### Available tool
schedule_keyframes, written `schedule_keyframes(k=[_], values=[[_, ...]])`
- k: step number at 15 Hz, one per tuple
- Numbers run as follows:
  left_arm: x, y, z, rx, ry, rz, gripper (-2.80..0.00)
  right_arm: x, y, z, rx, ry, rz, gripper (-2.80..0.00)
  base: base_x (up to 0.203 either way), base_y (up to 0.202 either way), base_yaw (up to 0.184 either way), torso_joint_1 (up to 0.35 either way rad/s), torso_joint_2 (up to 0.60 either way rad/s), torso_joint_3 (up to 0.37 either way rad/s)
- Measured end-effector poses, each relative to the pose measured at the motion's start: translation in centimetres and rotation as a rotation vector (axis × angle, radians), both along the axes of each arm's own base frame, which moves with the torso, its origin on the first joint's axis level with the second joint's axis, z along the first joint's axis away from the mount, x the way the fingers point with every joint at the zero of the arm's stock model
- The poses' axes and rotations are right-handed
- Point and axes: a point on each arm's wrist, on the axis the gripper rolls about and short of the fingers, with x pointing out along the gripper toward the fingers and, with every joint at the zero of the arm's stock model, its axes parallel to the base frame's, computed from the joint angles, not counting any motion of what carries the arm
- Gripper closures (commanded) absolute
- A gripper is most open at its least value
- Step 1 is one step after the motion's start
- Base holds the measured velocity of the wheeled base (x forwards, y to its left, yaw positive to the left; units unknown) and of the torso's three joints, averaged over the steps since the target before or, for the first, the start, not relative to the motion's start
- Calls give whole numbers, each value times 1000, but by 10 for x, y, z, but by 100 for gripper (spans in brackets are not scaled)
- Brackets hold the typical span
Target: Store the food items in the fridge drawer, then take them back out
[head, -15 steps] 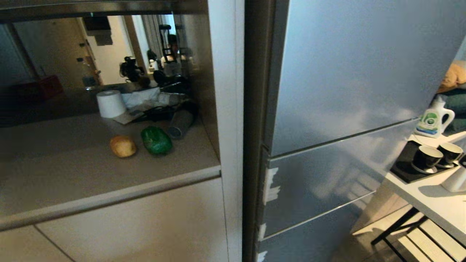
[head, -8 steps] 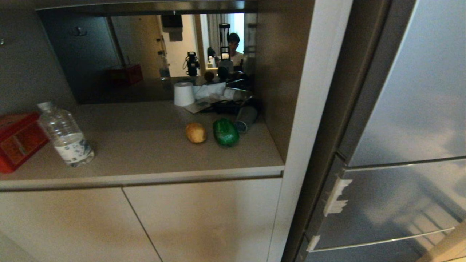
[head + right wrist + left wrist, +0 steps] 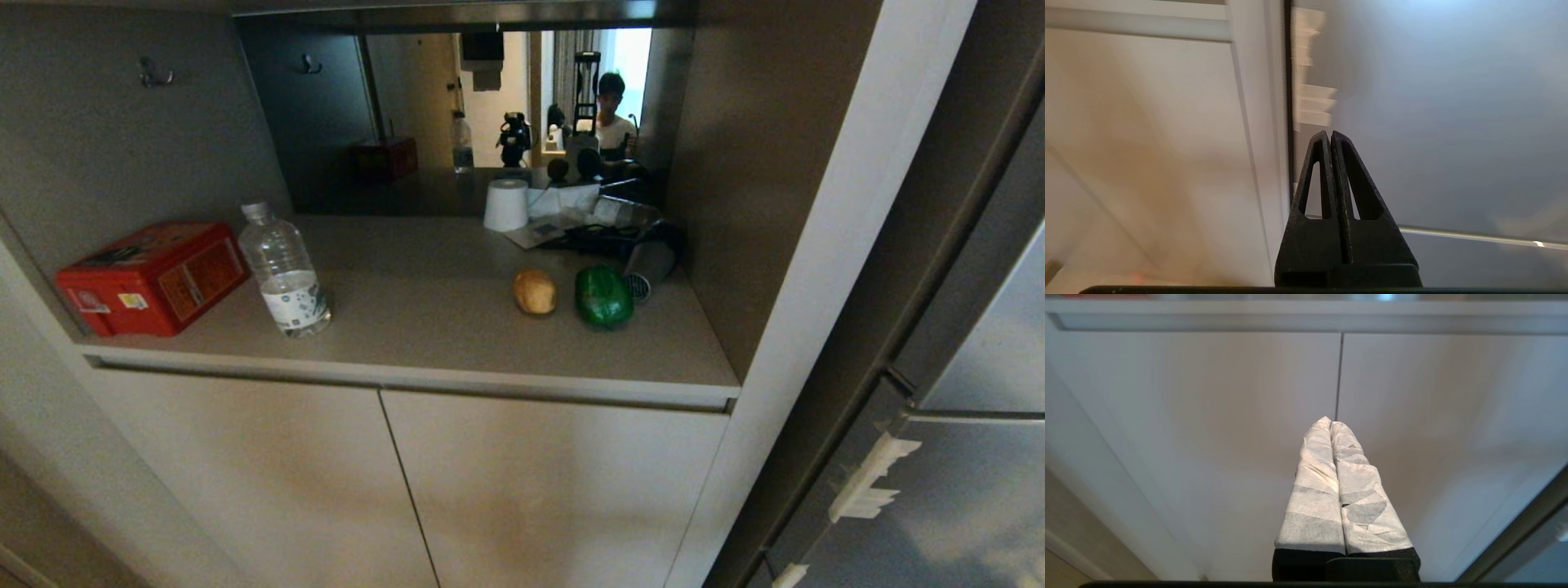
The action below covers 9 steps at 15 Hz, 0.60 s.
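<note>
A potato (image 3: 535, 291) and a green pepper (image 3: 603, 297) are sitting side by side, just apart, toward the right end of a recessed surface (image 3: 424, 335), near a grey cylinder (image 3: 648, 269) lying by the side wall. A water bottle (image 3: 285, 269) and a red tin (image 3: 153, 278) are standing at the left end, well apart from the food. The fridge drawer's silver panel (image 3: 939, 498) is showing shut at lower right. The left hand (image 3: 1331, 424), wrapped in white, is pointing at the cabinet doors (image 3: 1229, 416) with fingers pressed together, holding nothing; the right hand (image 3: 1329, 134) is likewise closed and empty before the fridge front.
</note>
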Motion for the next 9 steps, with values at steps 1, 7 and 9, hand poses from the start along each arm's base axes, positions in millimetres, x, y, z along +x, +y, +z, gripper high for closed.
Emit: schedule_keyframes(k=[1, 7, 9], values=[[0, 0, 0, 0, 0, -1, 0, 0, 0, 0, 1, 0, -3, 0, 0, 0, 0, 0, 0, 0], [0, 0, 0, 0, 0, -1, 0, 0, 0, 0, 34, 1, -12, 0, 0, 0, 0, 0, 0, 0], [0, 0, 0, 0, 0, -2, 0, 0, 0, 0, 34, 1, -12, 0, 0, 0, 0, 0, 0, 0]])
